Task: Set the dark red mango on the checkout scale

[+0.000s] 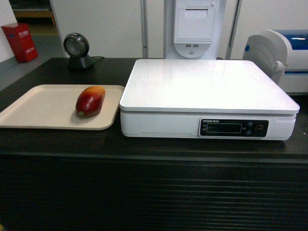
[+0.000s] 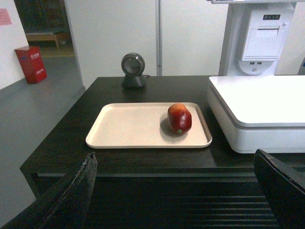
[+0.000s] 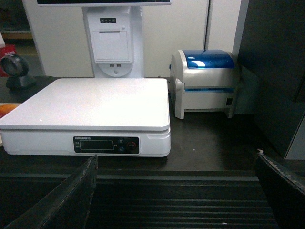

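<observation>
The dark red mango (image 1: 90, 101) (image 2: 179, 118) lies on a beige tray (image 1: 38, 108) (image 2: 128, 126) at the left of the black checkout counter (image 1: 154, 192). Right of the tray stands the white scale (image 1: 207, 86) (image 2: 267, 102) (image 3: 90, 102), its platter bare and its black display panel (image 1: 234, 128) (image 3: 106, 144) facing me. In the left wrist view my left gripper (image 2: 174, 164) is open, held back in front of the counter's ribbed face, with nothing between its fingers. My right gripper (image 3: 176, 164) is open too, short of the counter, in front of the scale's right end. Neither gripper shows in the head view.
A round black barcode scanner (image 1: 77, 50) (image 2: 133, 70) stands behind the tray. A white and blue label printer (image 3: 206, 83) (image 1: 281, 53) sits right of the scale. A white receipt terminal (image 1: 195, 26) rises behind the scale. A red box (image 1: 20, 42) stands on the floor at far left.
</observation>
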